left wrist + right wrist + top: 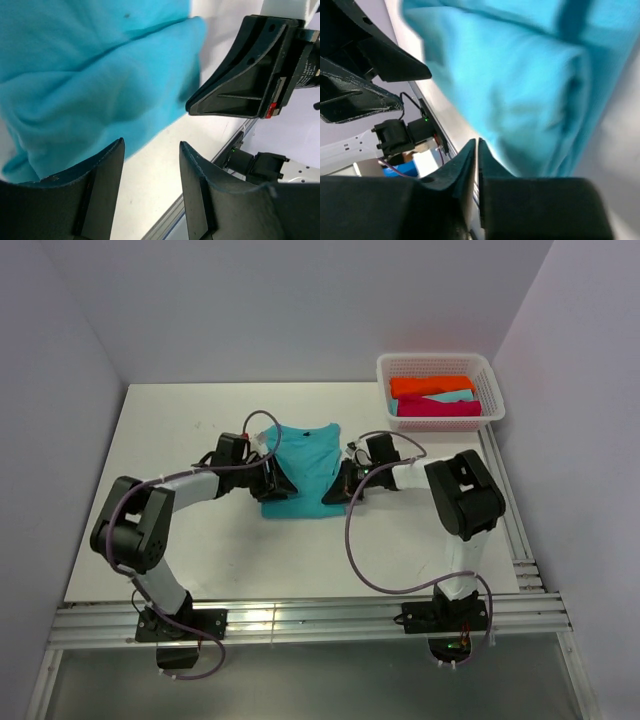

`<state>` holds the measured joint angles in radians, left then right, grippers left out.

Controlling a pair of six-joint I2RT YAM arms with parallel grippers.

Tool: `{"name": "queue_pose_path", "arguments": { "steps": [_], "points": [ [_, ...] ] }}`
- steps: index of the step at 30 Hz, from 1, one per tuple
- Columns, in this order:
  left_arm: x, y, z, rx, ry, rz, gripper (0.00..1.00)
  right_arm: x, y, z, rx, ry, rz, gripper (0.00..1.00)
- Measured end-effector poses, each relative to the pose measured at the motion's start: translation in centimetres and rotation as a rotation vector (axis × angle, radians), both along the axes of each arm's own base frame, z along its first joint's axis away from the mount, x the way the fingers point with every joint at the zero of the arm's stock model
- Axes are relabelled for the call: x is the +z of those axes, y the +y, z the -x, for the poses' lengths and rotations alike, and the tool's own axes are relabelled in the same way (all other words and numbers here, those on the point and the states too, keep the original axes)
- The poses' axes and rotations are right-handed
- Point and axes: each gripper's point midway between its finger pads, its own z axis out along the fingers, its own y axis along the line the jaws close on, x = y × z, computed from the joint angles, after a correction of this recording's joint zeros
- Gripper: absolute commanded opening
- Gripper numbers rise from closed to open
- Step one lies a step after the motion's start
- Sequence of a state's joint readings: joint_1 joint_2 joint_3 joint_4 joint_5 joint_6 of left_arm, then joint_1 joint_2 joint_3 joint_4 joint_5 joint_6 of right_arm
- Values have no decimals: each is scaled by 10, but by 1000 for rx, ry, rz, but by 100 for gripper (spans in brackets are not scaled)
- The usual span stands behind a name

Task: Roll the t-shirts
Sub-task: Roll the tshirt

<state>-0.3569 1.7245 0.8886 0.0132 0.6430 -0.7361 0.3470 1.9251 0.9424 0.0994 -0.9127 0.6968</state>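
Observation:
A teal t-shirt [303,465] lies on the white table, sleeves folded in to a narrow strip, neck at the far end. Its near end is bunched up, as the left wrist view [90,75] and the right wrist view [520,90] show. My left gripper [280,488] is at the shirt's near left corner, open, with bare table between its fingers [151,145]. My right gripper [335,490] is at the near right corner, jaws pressed together beside the cloth [477,142], no cloth seen between them. Orange [430,386], pale aqua [455,397] and magenta [438,408] rolled shirts lie in the basket.
A white mesh basket [440,362] stands at the table's far right corner. Grey walls close in on the left, back and right. An aluminium rail [300,620] runs along the near edge by the arm bases. My two grippers face each other a few centimetres apart.

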Motion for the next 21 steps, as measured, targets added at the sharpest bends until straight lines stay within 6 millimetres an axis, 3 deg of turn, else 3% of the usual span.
{"name": "queue_pose_path", "arguments": {
  "steps": [7,10,16,21],
  "points": [
    [57,17,0,38,-191,-52,54,57,-14,0,-23,-228,22,32],
    [70,31,9,85,-282,-78,56,64,-27,13,-54,-308,58,42],
    [63,64,42,195,-420,-127,65,61,-62,30,-184,-477,181,54],
    [34,79,57,253,-480,-155,66,36,-86,43,-268,-615,287,56]
  ]
}}
